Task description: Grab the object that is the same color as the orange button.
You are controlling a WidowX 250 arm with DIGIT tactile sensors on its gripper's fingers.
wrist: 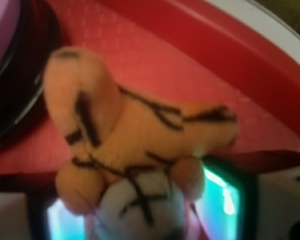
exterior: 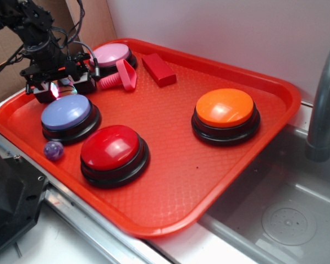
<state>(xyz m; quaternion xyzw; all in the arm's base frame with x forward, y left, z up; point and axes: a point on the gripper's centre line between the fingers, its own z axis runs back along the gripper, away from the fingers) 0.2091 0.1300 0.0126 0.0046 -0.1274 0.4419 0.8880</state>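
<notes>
The orange plush tiger toy (wrist: 135, 135), black-striped with a white muzzle, fills the wrist view and lies over the red tray (wrist: 200, 75). Its head sits between my gripper's (wrist: 140, 210) two glowing teal pads (wrist: 225, 195), and its ears touch them, so the gripper is shut on the toy. In the exterior view the gripper (exterior: 56, 89) is low at the tray's back left corner and hides the toy. The orange button (exterior: 225, 108) stands far off on the right side of the tray (exterior: 170, 187).
A purple button (exterior: 66, 113) sits just in front of the gripper and a pink button (exterior: 111, 55) behind it. A red button (exterior: 111, 148), a purple ball (exterior: 53, 149), a pink ribbed piece (exterior: 121, 77) and a red block (exterior: 158, 69) share the tray. A faucet (exterior: 324, 99) and sink (exterior: 286, 220) lie right.
</notes>
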